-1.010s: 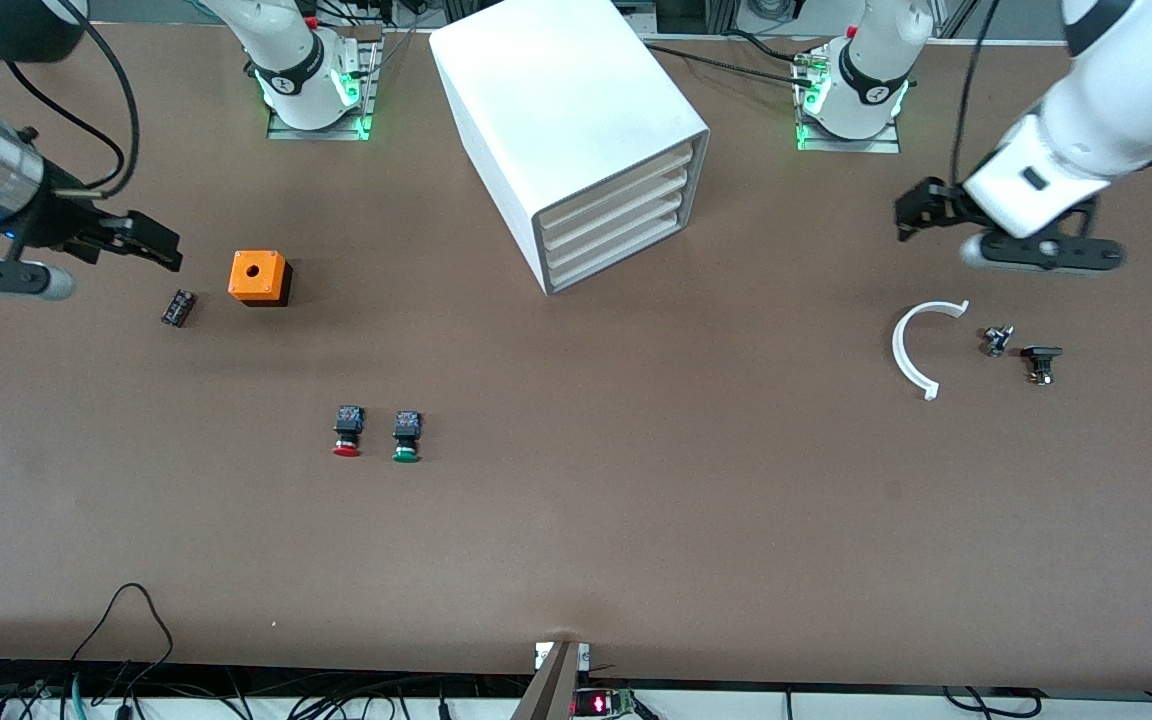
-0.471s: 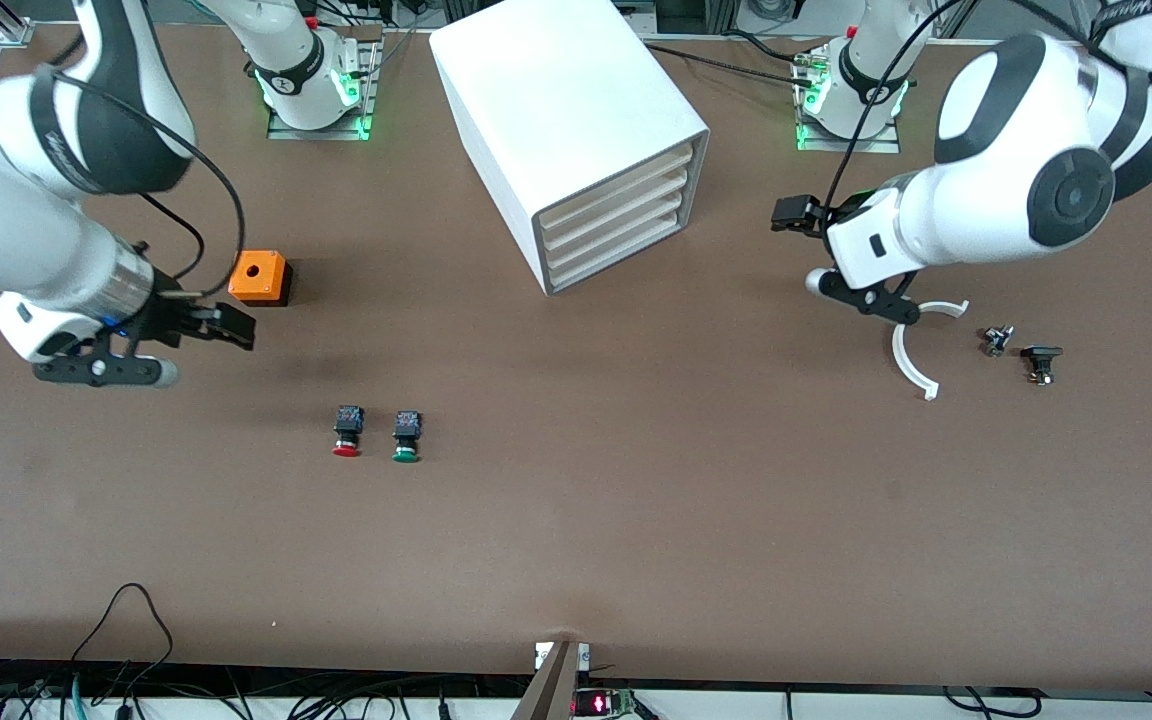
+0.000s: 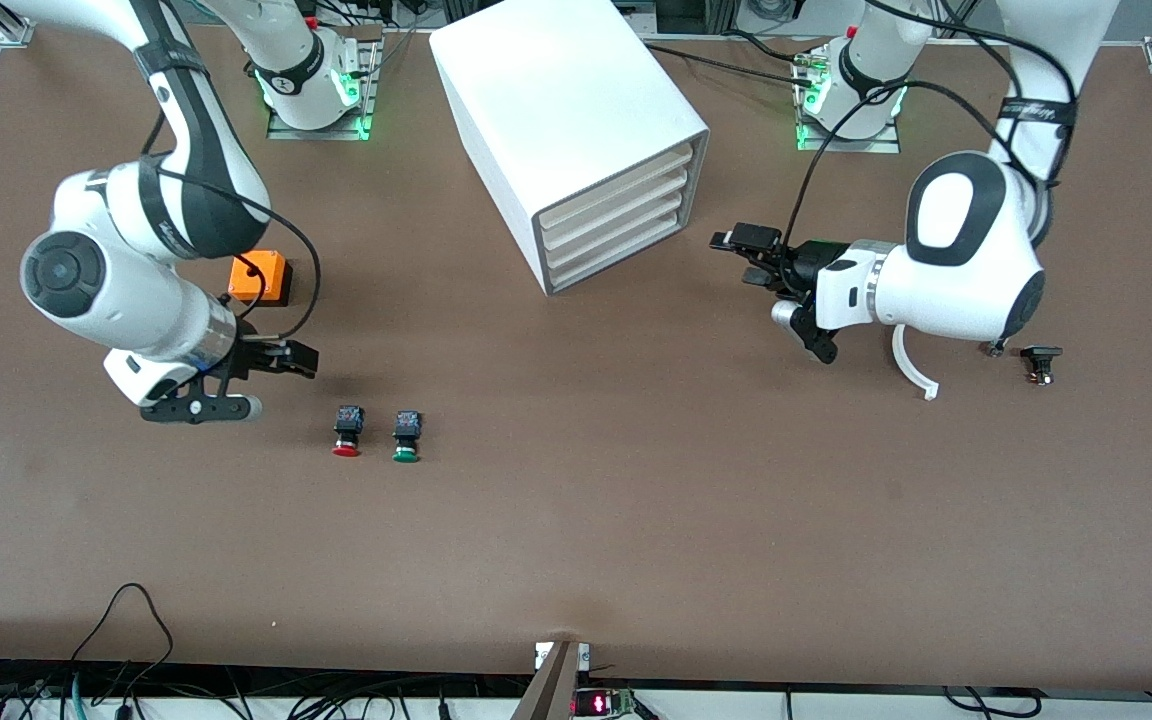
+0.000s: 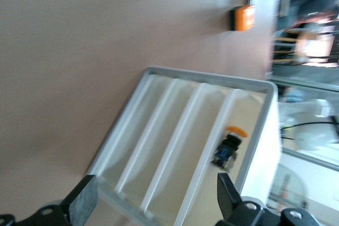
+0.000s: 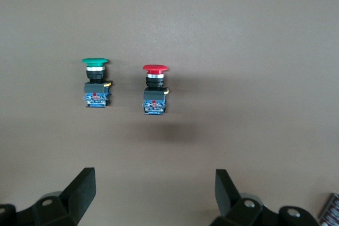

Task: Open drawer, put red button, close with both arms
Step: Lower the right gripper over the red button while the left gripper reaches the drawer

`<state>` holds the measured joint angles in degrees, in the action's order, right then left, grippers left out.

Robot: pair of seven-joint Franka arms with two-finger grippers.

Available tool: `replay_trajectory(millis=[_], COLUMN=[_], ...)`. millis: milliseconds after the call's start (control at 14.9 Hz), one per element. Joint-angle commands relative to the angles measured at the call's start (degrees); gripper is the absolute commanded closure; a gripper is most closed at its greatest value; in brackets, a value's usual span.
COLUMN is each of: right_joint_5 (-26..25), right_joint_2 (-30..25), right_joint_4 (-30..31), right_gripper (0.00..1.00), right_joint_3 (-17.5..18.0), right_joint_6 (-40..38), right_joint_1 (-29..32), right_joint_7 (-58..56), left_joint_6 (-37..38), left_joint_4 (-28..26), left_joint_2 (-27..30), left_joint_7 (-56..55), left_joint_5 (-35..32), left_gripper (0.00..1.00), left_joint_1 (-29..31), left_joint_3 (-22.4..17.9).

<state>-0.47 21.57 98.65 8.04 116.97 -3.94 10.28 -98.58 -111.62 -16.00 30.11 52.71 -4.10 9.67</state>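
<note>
The white cabinet (image 3: 576, 110) stands at the table's middle with all four trays pushed in. The drawer (image 3: 616, 207) is the second from its top. The red button (image 3: 347, 432) lies on the table beside a green-capped one (image 3: 407, 436). My right gripper (image 3: 286, 358) hangs open and empty over the table between the orange box and the red button (image 5: 155, 89), which shows ahead of its fingers (image 5: 82, 189). My left gripper (image 3: 746, 255) is open and empty over the table, toward the left arm's end from the cabinet's front (image 4: 212, 80), apart from it.
An orange box (image 3: 258, 276) sits close by the right arm's wrist. A white curved piece (image 3: 911, 365) and small black parts (image 3: 1040, 360) lie under and beside the left arm. A small dark part with an orange cap (image 4: 228, 149) shows at the cabinet's trays.
Both arms have swung inward from the table's ends: the right gripper toward the red button, the left gripper toward the cabinet's front. Both stayed open.
</note>
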Motion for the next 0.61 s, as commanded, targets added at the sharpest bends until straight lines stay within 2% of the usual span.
replay_trajectory(millis=[0, 202, 538], right_joint_5=[0.73, 0.82, 0.82], right_joint_2=[3.29, 6.11, 11.47], right_joint_4=[0.40, 0.67, 0.76], right_gripper=[0.00, 0.00, 0.00], right_joint_3=[0.05, 0.05, 0.05], right_joint_6=[3.43, 6.85, 13.45], right_joint_1=[0.07, -0.02, -1.16], right_joint_7=[-1.67, -1.67, -0.88], left_joint_6=[-0.91, -0.65, -0.74], left_joint_4=[-6.57, -13.51, -16.35], left_joint_2=[0.53, 0.18, -4.73], left_joint_7=[8.80, 16.97, 27.52], left_joint_5=[9.40, 17.92, 19.01], left_gripper=[0.04, 0.07, 0.19], left_joint_1=[0.23, -0.38, -0.38], left_joint_3=[0.17, 1.05, 2.55])
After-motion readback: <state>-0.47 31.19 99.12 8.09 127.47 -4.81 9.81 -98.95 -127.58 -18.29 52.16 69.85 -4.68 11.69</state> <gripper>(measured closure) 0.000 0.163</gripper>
